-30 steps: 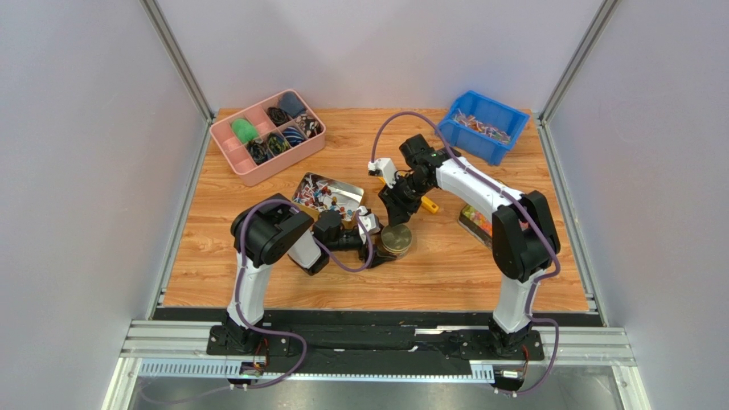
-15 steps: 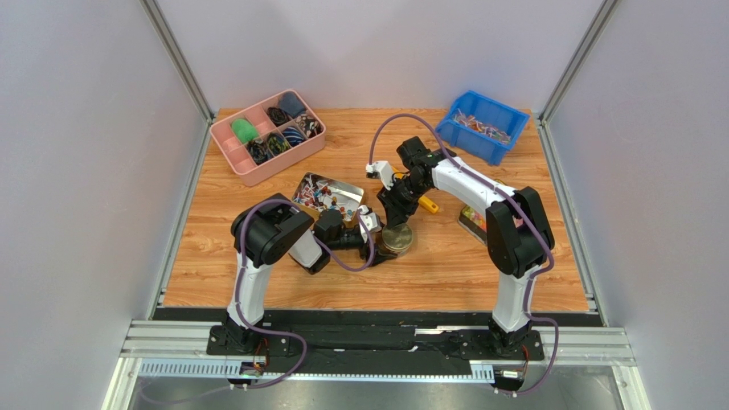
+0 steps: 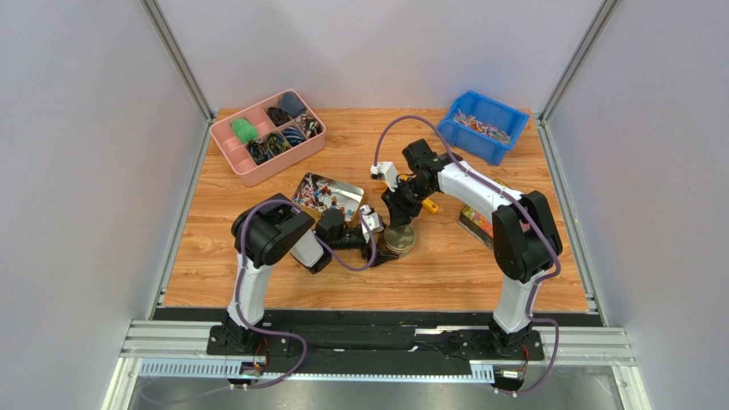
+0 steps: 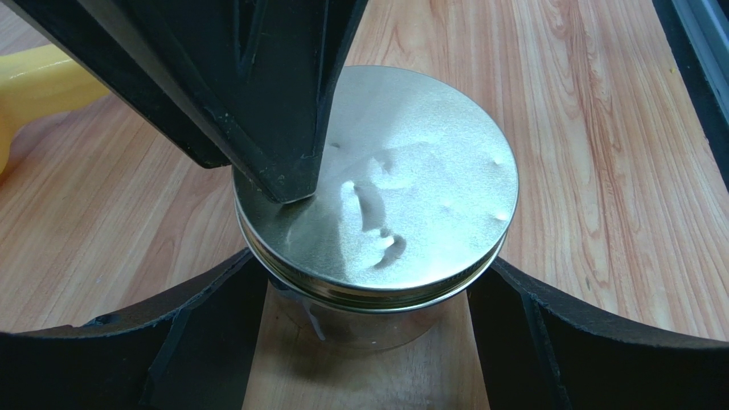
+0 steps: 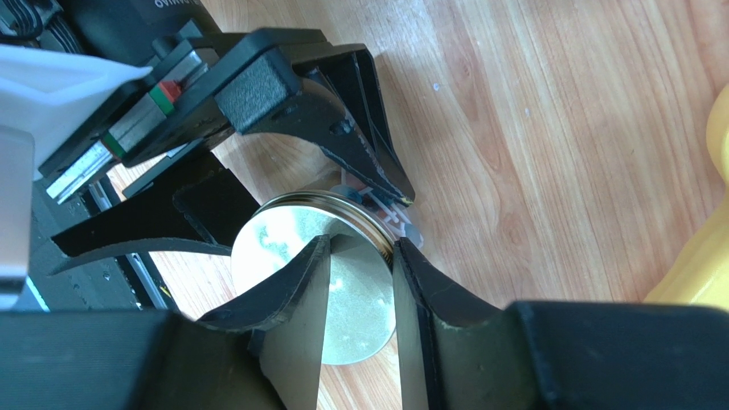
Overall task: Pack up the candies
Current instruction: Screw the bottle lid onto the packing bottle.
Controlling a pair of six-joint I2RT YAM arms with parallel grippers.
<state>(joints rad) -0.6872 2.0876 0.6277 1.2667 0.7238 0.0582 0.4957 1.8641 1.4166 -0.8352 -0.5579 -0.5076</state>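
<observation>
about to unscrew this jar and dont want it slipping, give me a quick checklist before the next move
1. jar braced by left gripper: ok, it clamps the glass from both sides.
2. right gripper spanning the lid: not ok, its jaws stand narrower than the lid, one tip over its top.
3. lid off: not ok, on the jar.
4. lid loosened: cannot tell.
5. candies in reach: ok, in the open tin beside the jar.

Bright, even overhead light fills the top view, with soft shadows under the arms on the light-brown wooden table [image 3: 445, 265]. In the left wrist view the round silver metal lid [image 4: 385, 188] carries smeared white glare; the clear glass jar [image 4: 359, 320] beneath lies in shadow. In the right wrist view the black plastic fingers [image 5: 287, 295] close to the lens look soft.
</observation>
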